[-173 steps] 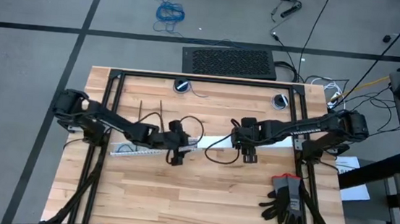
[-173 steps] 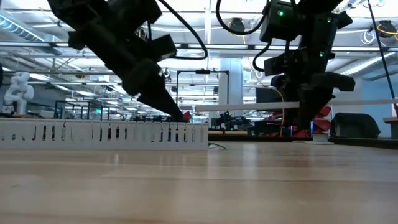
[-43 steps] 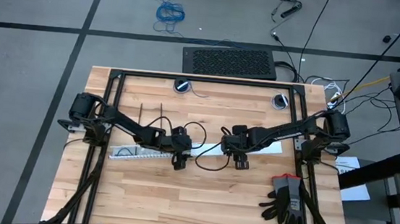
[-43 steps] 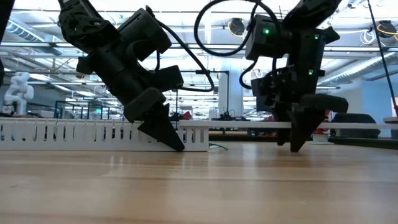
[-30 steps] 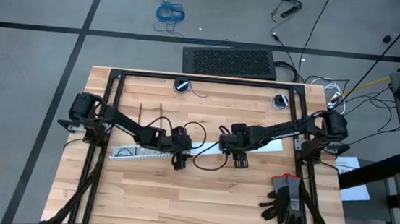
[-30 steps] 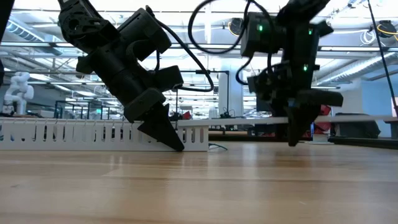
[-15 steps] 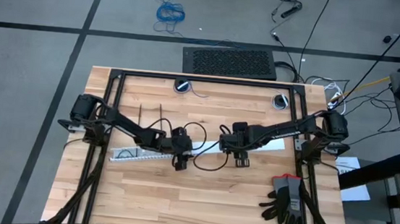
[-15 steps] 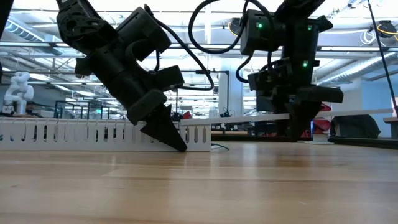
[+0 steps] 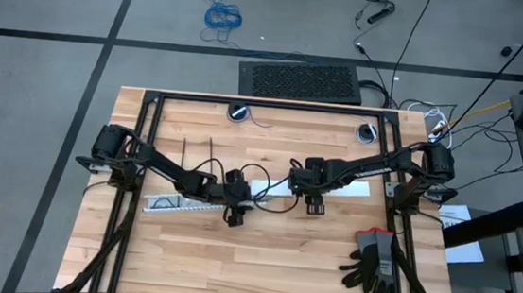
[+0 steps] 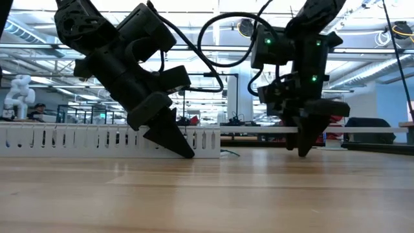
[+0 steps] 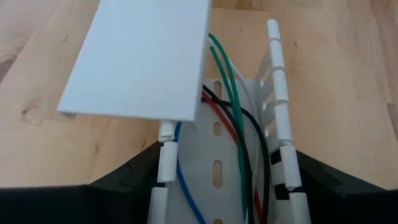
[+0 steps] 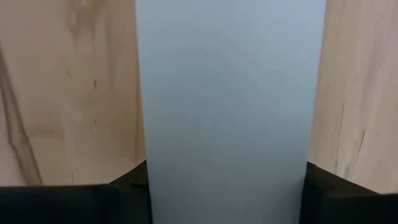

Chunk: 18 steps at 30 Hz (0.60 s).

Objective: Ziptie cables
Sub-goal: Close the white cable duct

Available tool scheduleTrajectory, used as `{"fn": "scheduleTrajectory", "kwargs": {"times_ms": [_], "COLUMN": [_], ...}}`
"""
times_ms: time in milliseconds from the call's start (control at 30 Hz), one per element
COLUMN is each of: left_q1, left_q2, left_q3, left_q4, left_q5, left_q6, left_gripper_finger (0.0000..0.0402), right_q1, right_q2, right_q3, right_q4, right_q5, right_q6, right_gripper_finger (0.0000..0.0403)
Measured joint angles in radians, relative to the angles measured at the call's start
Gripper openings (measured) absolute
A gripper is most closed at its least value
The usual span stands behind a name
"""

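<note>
From above, the left end effector (image 9: 235, 212) sits at the right end of the slotted white duct (image 9: 184, 199) on the tabletop (image 9: 260, 270), while the right end effector (image 9: 314, 204) stands over a flat white cover (image 9: 281, 189) lying between the two arms; the two zipties (image 9: 197, 150) lie untouched behind the duct, well apart from both, and black gloves (image 9: 375, 263) rest near the front right corner. At tabletop level, the left one's tip is planted at the duct's end and the right one carries the cover level, just off the wood. The left wrist camera shows the cables (image 11: 236, 140) lying inside the duct: thin green, red, blue and black strands, limp and light, likely to splay or slip out if taken singly, so I'd gather them together where they leave the duct's end. The left fingers (image 11: 314, 171) straddle the duct's walls, partly spread and bearing on it rather than on the wires. The right wrist camera shows its fingers spread wide on both edges of the stiff, smooth cover, gripping it. The zipties look springy and slick; best pinched near an end.
</note>
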Motion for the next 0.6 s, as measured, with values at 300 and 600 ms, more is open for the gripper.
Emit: {"fn": "scheduleTrajectory", "kwargs": {"times_ms": [300, 600], "left_q1": [0.005, 0.003], "left_q2": [0.0, 0.0], "left_q3": [0.0, 0.0], "left_q4": [0.0, 0.001], "left_q5": [0.0, -0.006], "left_q6": [0.006, 0.007], "left_gripper_finger": [0.0239, 0.0239], "right_q1": [0.038, 0.078], "right_q2": [-0.004, 0.0], "right_q3": [0.075, 0.074], "right_q4": [-0.132, -0.109], "right_q5": [0.01, 0.003], "right_q6": [0.028, 0.052], "right_gripper_finger": [0.0199, 0.0199]}}
